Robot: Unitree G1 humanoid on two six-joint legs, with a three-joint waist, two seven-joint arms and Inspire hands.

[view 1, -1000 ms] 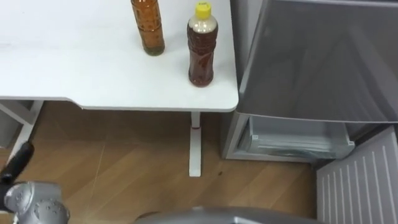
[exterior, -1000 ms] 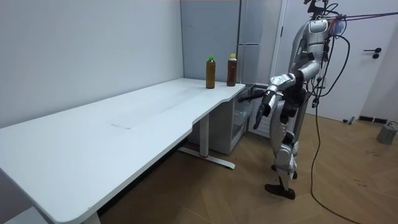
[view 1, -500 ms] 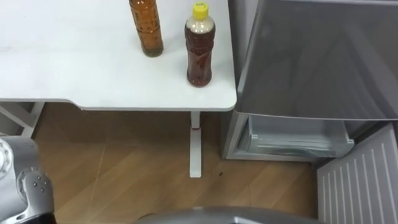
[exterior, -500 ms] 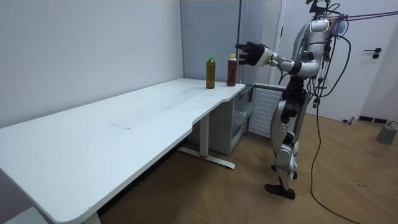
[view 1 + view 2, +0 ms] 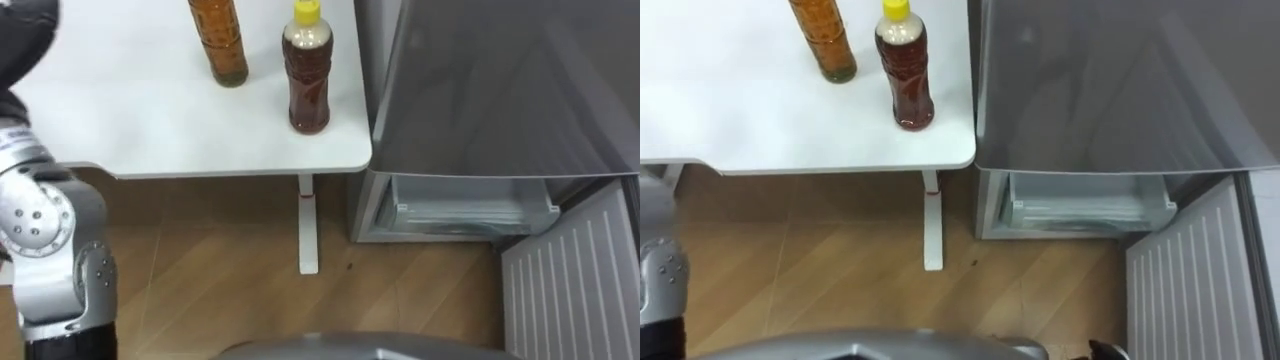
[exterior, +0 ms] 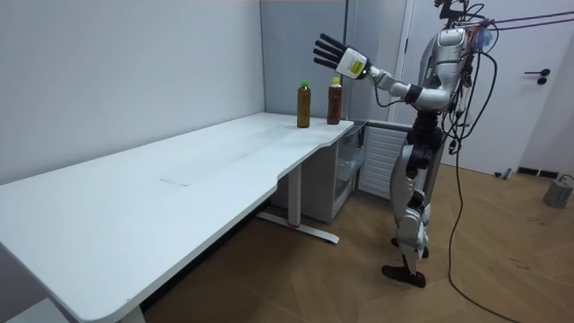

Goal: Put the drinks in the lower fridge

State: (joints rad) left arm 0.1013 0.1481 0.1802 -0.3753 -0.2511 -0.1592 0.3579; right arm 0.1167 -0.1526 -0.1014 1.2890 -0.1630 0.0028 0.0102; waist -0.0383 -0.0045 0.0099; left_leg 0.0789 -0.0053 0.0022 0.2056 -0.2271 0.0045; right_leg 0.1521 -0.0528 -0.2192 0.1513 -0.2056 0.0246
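Two drink bottles stand near the white table's [image 5: 120, 120] corner next to the fridge. One has a yellow cap and dark tea [image 5: 306, 75] [image 6: 334, 100]; the other holds amber tea [image 5: 217, 42] and has a green cap in the room view [image 6: 304, 104]. My left hand [image 6: 331, 52] is raised over the table to the left of the bottles, open with fingers spread and touching nothing. In the left eye view its dark edge [image 5: 24, 32] and the silver forearm [image 5: 52, 245] show at the left. I stand facing the table's end beside the fridge.
The grey fridge [image 5: 500, 90] stands right of the table. Its lower compartment is open, with a pale drawer [image 5: 470, 212] showing and the ribbed white door [image 5: 570, 285] swung out at the lower right. Wooden floor and a table leg [image 5: 308, 225] lie below.
My left arm has swung up from hip height to above the table, the hand staying open. The eye views have shifted slightly; the bottles stand where they were.
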